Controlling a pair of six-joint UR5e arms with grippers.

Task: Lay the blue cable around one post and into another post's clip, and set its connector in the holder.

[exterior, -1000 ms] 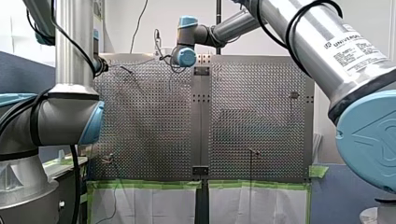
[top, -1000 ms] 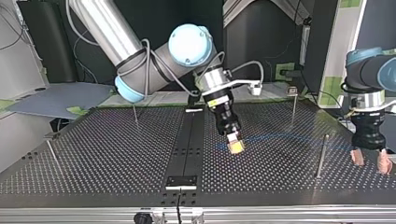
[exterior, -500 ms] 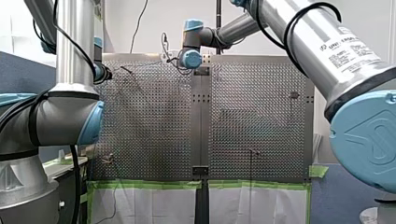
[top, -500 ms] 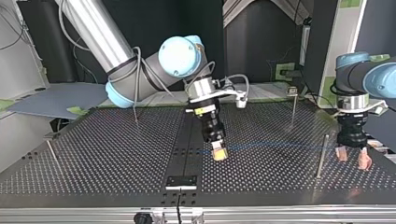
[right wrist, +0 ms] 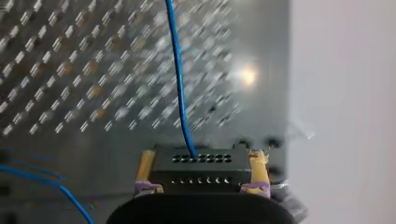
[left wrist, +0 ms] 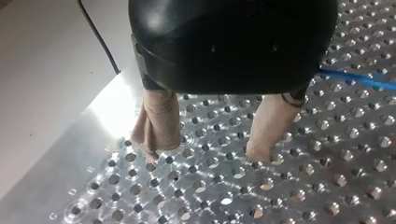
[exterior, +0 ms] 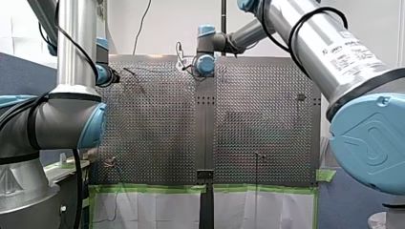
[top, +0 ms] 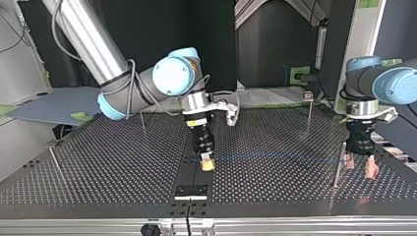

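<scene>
Clamping the black connector (right wrist: 201,170) tight in the right claw (top: 207,163), centre of the top view, above the bench (top: 98,167). Trailing blue cable (top: 275,158) rightward to a post (top: 337,164). With left claw (top: 360,166) spread wide, empty. Could pull taut, twisting connector short of holder (top: 192,191).

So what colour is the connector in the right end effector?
Black connector, seen best in the right wrist view.
</scene>
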